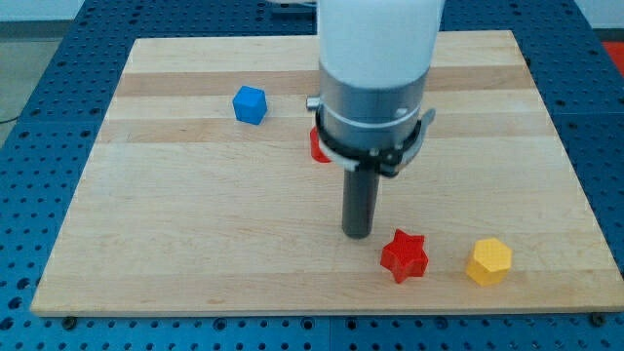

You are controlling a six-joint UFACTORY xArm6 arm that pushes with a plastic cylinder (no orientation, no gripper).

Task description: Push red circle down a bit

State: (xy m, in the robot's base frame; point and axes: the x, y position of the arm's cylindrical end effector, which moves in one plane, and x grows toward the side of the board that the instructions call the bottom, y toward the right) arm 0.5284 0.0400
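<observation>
The red circle (318,145) is mostly hidden behind my arm near the board's middle; only a red sliver shows at the arm's left edge. My tip (358,233) rests on the board below that block and a little to its right, apart from it. A red star (405,255) lies just to the lower right of my tip, close but not touching.
A blue cube (250,104) sits at the upper left of the wooden board (175,234). A yellow hexagon (488,261) lies at the lower right, next to the red star. The blue perforated table surrounds the board.
</observation>
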